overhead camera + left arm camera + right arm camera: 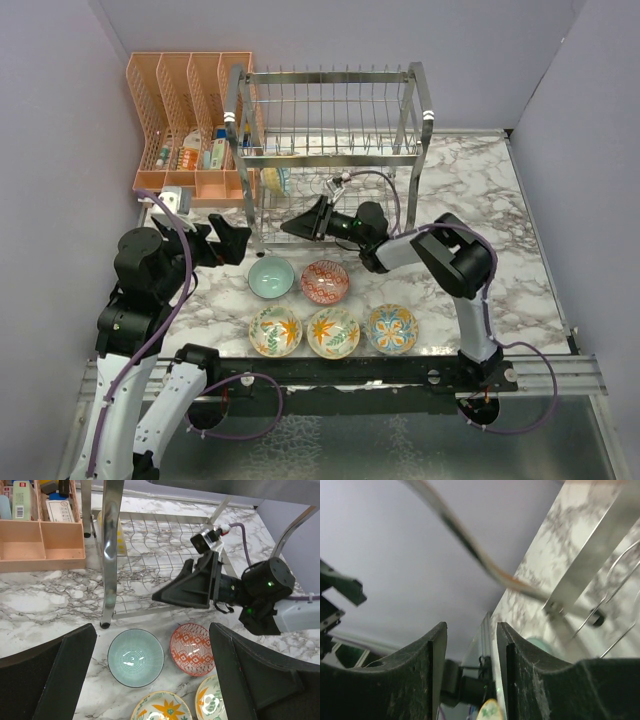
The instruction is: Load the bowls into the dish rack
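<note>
While hovering high over the marble tabletop [520,250], just left of the teal bowl [271,277]: left gripper [228,242] spread wide, holding nothing.

Though stretched leftward to the front of the dish rack [330,75] at its lower tier: right gripper [310,222] turned on its side, fingers parted by only a narrow gap, nothing between them. Cannot tell whether touching the wires.

Set out in two rows before the rack, five bowls, all upright and empty, close together but not stacked. Back row: teal bowl just beside a red-patterned bowl [325,281]. Near row, left to right: an orange-flowered bowl [275,331], a yellow-and-green bowl [333,332], a blue-and-yellow bowl [392,328].

Already standing on edge at the left end of the rack's lower tier: a sixth, yellowish bowl [272,180].

Right against the rack's left side, a peach slotted organizer [190,90] with small packets in its compartments.
</note>
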You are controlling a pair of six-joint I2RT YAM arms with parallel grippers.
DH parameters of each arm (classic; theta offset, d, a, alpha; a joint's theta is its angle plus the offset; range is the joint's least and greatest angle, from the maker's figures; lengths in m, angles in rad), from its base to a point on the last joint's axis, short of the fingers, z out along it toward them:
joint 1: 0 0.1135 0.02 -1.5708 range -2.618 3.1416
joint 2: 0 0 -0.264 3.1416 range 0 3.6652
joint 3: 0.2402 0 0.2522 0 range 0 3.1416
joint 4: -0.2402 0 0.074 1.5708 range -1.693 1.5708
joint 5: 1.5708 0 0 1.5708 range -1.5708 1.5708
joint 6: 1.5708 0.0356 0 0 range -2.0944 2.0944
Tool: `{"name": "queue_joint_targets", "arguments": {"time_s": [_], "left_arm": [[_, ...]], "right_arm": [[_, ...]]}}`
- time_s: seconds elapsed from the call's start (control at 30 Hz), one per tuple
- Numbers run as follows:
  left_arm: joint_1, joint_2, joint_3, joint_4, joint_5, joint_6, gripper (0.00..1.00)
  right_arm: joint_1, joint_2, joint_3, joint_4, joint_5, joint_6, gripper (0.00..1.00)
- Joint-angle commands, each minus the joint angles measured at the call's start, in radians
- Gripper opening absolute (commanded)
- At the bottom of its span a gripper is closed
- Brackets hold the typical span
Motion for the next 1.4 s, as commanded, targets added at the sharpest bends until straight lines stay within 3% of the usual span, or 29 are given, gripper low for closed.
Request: {"name": "queue_joint_targets", "arguments": {"time_s": [0.0, 0.3, 0.67, 0.93, 1.37], "left_arm": [[-0.002, -0.016, 0.012, -0.004, -0.03, -0.017, 0.99], [-0.002, -0.062, -0.02, -0.029, -0.031, -0.044, 0.99], [-0.003, -0.089, -0.057, -0.034, -0.035, -0.052, 0.99], [-0.002, -0.094, -0.059, -0.037, -0.037, -0.051, 0.99], [-0.002, -0.109, -0.049, -0.064, -0.047, -0.044, 0.99]], "right_arm": [[0.063, -0.141, -0.15, 0.002, -0.003, -0.072, 0.45], [0.151, -0.346, -0.359, -0.254, 0.051, -0.225, 0.48], [0.304, -0.616, -0.358, -0.863, 0.459, -0.546, 0.49], [0.395, -0.517, -0.151, -1.211, 0.643, -0.67, 0.51], [0.471, -0.411, -0.015, -1.433, 0.846, -0.733, 0.5]]}}
